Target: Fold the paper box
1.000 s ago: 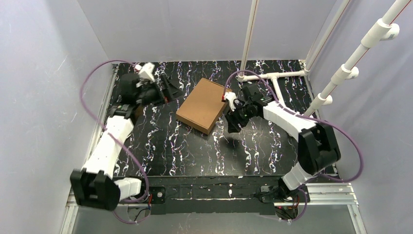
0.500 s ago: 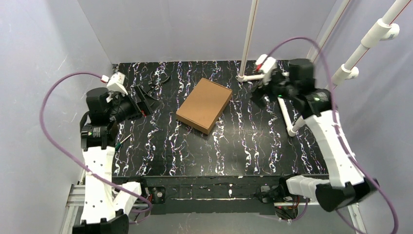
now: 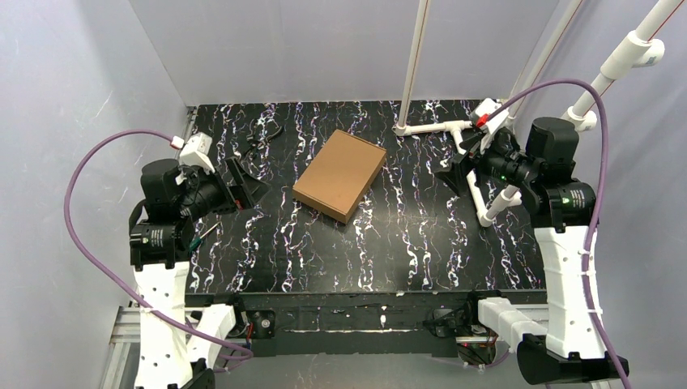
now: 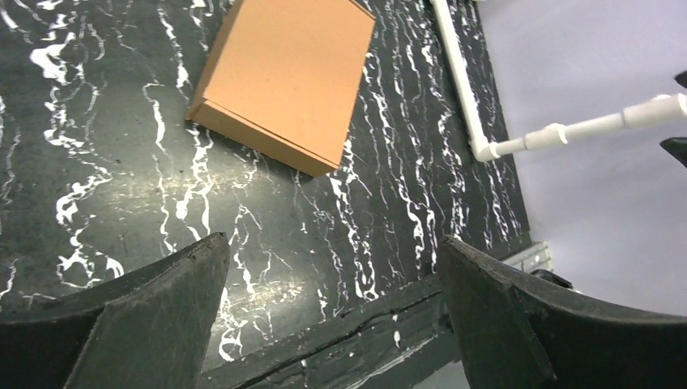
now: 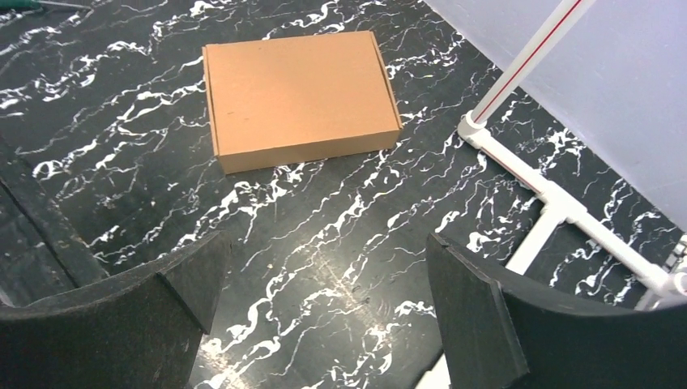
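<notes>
Left end effector [image 4: 332,245] over marbled table [image 3: 405,243]

This is a robot lab, set up as a small test booth. Two white and black robot arms, the left arm [image 3: 162,300] and the right arm [image 3: 567,275], are fixed side by side at the near edge of a desk [image 3: 405,243]. The desk top is black with white streaks. Plain pale walls [image 3: 324,49] close it in at the back and on both sides. Purple cables [image 3: 67,198] loop out from the arms. White plastic pipes [image 3: 429,127] stand at the back right, joined like a frame.
</notes>
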Tool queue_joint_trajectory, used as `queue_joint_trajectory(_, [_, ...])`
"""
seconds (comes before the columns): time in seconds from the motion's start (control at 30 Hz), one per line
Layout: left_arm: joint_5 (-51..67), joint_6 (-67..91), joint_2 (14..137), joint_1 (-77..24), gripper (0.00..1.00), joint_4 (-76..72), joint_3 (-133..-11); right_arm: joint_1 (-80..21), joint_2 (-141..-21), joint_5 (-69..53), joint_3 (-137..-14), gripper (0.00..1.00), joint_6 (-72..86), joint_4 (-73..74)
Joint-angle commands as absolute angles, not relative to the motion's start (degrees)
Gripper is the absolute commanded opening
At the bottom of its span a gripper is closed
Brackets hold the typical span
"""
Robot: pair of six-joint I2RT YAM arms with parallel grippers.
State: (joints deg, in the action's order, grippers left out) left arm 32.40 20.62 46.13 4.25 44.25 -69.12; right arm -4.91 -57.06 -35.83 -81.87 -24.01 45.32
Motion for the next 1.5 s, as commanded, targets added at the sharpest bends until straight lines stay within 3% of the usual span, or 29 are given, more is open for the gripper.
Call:
queue_joint_trajectory(0.0, [38.37, 20.75, 45.21, 3.13, 0.98, 45.75, -69.97, -3.99, -54.76, -37.62, -81.29, 0.98, -18.79, 43.09])
queue_joint_trajectory(0.37, [33.19, 26.62, 45.24, 1.49, 0.98, 43.38, -73.35, -2.31, -55.17, -37.28, -80.04, 0.98, -13.12, 38.98])
queue_joint_trajectory(0.6, [39.39, 24.11, 42.89, 1.32, 0.98, 41.82, -70.97, -0.98, -55.07, -38.43, -79.65, 0.98, -10.13, 37.07])
queue_joint_trajectory(1.47, [36.2, 22.34, 41.65, 1.32, 0.98, 44.3, -69.52, 2.28, -53.91, -38.96, -79.72, 0.98, -8.92, 36.85])
